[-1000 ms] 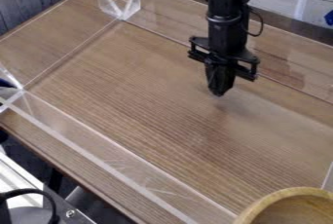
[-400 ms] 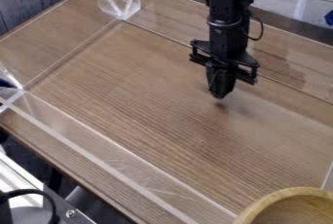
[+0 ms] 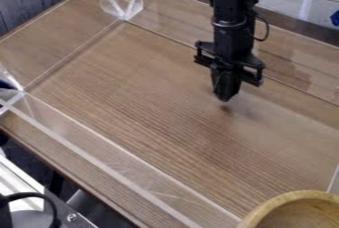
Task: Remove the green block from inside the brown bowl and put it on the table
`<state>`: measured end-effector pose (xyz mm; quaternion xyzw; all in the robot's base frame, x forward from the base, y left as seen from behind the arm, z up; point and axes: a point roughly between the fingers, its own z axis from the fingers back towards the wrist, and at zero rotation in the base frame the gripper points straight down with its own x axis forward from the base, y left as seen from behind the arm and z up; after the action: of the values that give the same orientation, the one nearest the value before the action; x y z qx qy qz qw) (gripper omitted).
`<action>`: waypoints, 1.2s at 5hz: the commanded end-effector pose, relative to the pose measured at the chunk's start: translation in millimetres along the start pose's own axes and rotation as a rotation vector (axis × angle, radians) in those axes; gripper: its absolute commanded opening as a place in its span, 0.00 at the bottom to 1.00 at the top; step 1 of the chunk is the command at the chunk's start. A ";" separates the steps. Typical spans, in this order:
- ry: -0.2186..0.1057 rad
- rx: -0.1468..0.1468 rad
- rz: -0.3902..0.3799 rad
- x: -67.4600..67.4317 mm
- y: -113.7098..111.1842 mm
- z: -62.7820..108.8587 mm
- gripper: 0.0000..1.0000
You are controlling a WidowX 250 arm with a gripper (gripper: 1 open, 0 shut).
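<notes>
1. Camera view, gripper: gripper [image 3: 225, 90] hangs over the far part of the table [image 3: 139, 123], fingers pressed together, with no green showing at the tips.
2. Camera view, bowl: bowl [image 3: 271, 206] sits at the near right corner, cut off by the frame edge, well apart from the gripper. Green block is not visible; per the task it should lie inside, probably in the part out of frame. Position within the bowl cannot be confirmed.
3. Step in hand, as judged: reach for the block. Travel toward the near right corner high enough to pass over the rim, and spread the fingers before descending.
4. Method: confirm the block's place first, centre over it, then lower straight down, keeping both fingers off the curved wall. Close on opposite faces.
5. Risk: a slanted entry could catch the rim and drag the bowl. Lift clear before moving sideways.
</notes>
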<state>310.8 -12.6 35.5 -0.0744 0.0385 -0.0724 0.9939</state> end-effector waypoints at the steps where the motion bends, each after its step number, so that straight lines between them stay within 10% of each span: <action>1: -0.093 0.008 -0.007 12.2 1.9 28.2 0.00; 6: -0.221 0.023 0.077 -11.1 49.0 102.1 0.00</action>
<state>306.0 50.9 101.8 -0.0819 -0.0231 -0.0148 0.9963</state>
